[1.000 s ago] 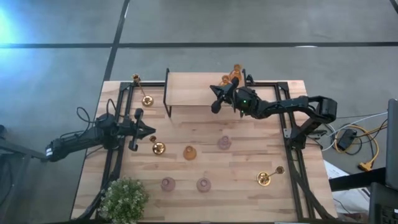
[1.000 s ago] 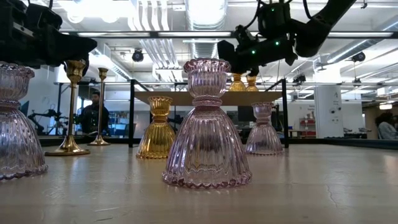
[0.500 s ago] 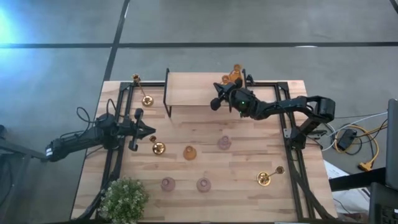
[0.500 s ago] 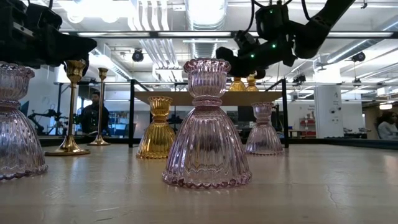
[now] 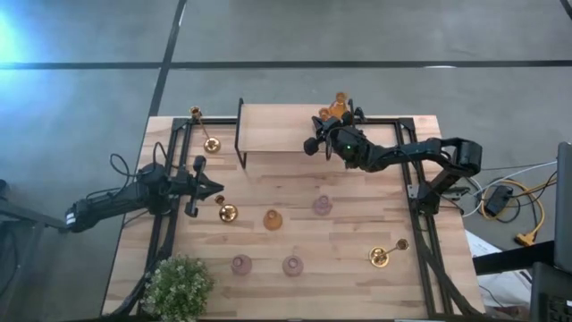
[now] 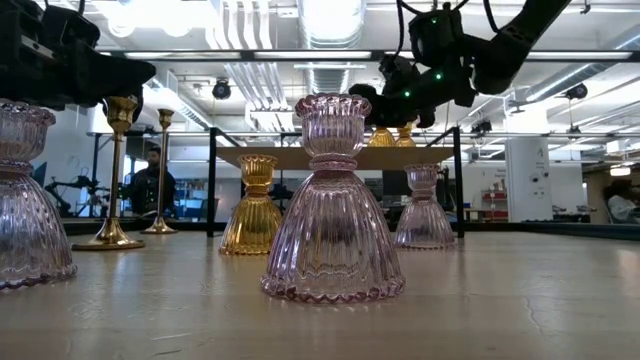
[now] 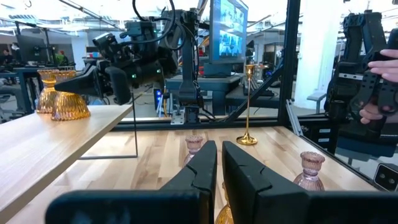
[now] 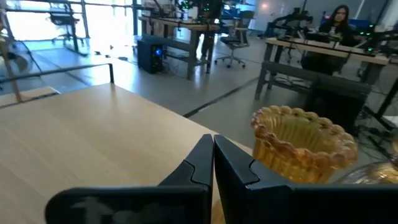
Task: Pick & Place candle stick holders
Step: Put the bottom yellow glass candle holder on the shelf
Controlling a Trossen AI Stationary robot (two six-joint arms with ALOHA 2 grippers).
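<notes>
1. Two amber holders (image 5: 337, 105) already stand on the raised wooden shelf (image 5: 273, 128) at the far edge of the tabletop (image 5: 340, 241), near its right end. One more amber holder (image 5: 273, 219) waits mid-tabletop.
2. Right pincer (image 5: 310, 146) hovers over the shelf just beside those two, fingers pressed together and holding nothing; its wrist view shows one amber piece (image 8: 303, 144) close off to the side of the shut tips.
3. Left pincer (image 5: 214, 189) hangs at the tabletop's left side, nearly shut and empty.
4. Nearest to the left pincer is a gold holder (image 5: 227, 213), just beside its tip. Another gold one (image 5: 211, 144) stands by the shelf's left leg, and a third gold holder (image 5: 379, 257) stands toward the near right.
5. Pink holders (image 5: 322, 206) sit well apart from the right pincer, toward the near edge.
6. Judging by reach, the left arm is better placed for the gold piece; its stem stands upright, so a level sideways grip fits.
</notes>
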